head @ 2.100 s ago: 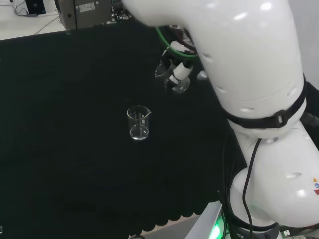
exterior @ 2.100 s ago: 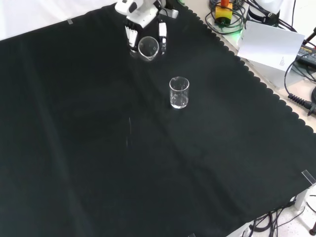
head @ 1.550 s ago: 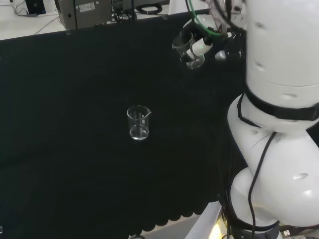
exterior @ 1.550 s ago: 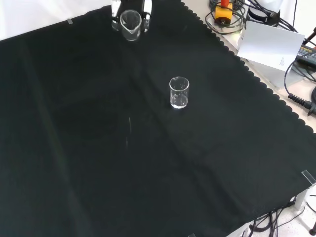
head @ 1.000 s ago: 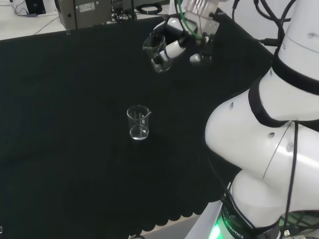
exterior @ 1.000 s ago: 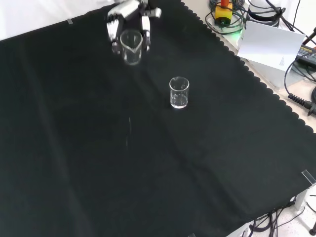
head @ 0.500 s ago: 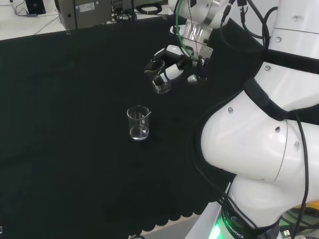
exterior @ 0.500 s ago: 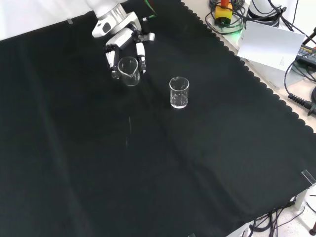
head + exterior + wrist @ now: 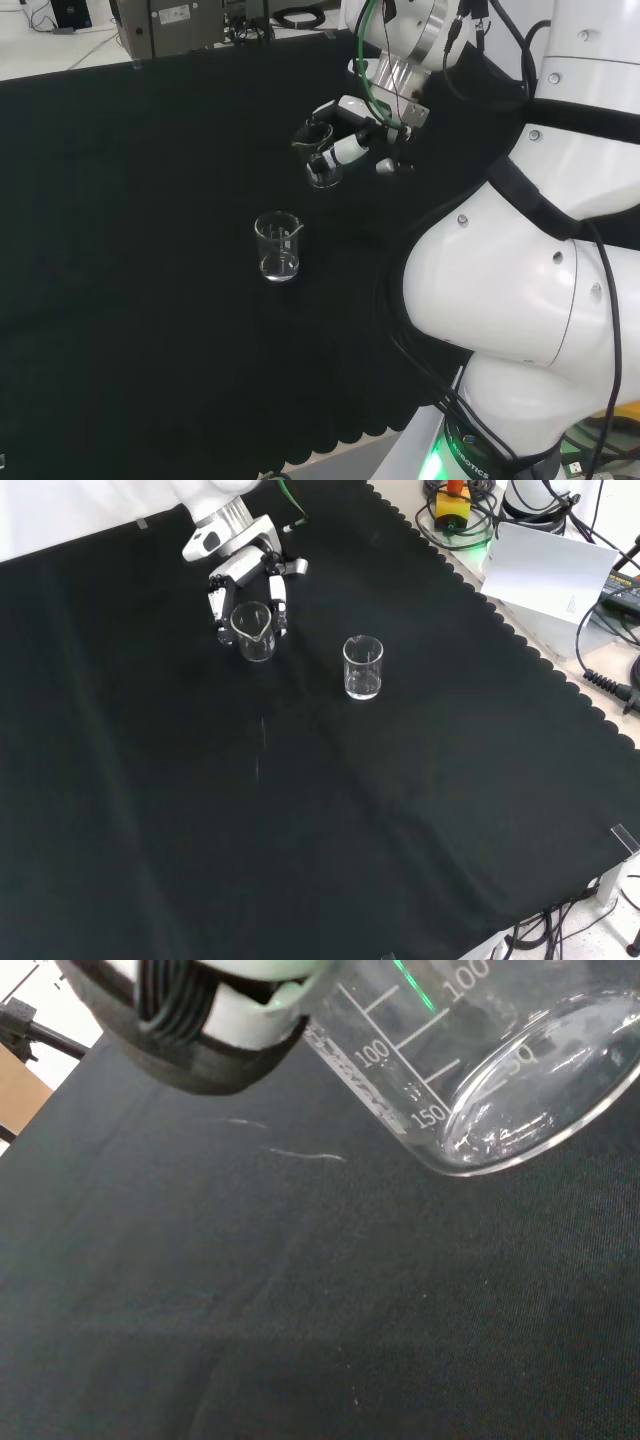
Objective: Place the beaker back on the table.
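The hand [image 9: 243, 575] has its fingers curled round a clear beaker [image 9: 253, 630], one finger on each side of the glass in the front view. The beaker is upright there, spout toward the camera, low over the black cloth of the counter [image 9: 330, 810]; its base is clear of the cloth. In the head view the hand [image 9: 345, 135] hangs under the arm's white links, and the beaker [image 9: 321, 165] is partly covered by the fingers, so only its rim and lower wall can be made out. The wrist view shows the beaker's [image 9: 470, 1080] base and printed scale close up, cut off at the picture's edge, with a blurred finger [image 9: 205, 1020] before it and cloth behind. A second beaker [image 9: 363, 666] stands free on the cloth, right of the held one in the front view, the two near each other but apart.
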Controlling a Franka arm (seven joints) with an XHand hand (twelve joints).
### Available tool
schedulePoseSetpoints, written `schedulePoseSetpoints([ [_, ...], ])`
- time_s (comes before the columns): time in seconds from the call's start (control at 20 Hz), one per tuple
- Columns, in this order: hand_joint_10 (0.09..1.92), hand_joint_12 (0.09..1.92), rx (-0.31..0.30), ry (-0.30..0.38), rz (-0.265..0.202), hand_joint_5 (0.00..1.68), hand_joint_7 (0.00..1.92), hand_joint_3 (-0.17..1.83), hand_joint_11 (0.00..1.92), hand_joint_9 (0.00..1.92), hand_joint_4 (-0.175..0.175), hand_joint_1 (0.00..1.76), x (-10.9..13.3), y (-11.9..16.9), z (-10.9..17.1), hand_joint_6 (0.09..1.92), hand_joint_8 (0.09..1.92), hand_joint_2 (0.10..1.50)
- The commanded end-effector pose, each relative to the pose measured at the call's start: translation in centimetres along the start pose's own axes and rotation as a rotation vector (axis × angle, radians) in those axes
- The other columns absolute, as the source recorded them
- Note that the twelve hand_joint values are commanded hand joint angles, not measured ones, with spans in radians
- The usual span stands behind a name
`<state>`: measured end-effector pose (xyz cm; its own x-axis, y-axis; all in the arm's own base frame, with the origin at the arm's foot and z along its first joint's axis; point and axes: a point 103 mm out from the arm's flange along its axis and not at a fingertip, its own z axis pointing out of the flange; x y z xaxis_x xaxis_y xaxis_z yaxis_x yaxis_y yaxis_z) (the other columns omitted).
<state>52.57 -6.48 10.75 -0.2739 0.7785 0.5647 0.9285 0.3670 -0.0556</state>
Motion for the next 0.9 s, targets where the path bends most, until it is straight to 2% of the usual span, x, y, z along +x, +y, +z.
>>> schedulePoseSetpoints([
  [0.05, 0.09, 0.62, -0.014, 0.021, -0.002, 1.23, 1.32, -0.17, 1.15, 1.63, -0.175, 1.53, -0.6, 0.8, 0.8, 0.59, 0.61, 1.01],
  [0.4, 0.09, 0.63, -0.012, 0.045, -0.008, 1.23, 1.31, -0.17, 1.14, 1.62, -0.175, 1.53, -0.8, 1.7, 1.8, 0.60, 0.62, 1.01],
  [0.9, 0.09, 0.64, 0.002, 0.037, -0.011, 1.22, 1.30, -0.17, 1.13, 1.62, -0.175, 1.53, -0.5, 3.3, 3.1, 0.63, 0.64, 1.02],
])
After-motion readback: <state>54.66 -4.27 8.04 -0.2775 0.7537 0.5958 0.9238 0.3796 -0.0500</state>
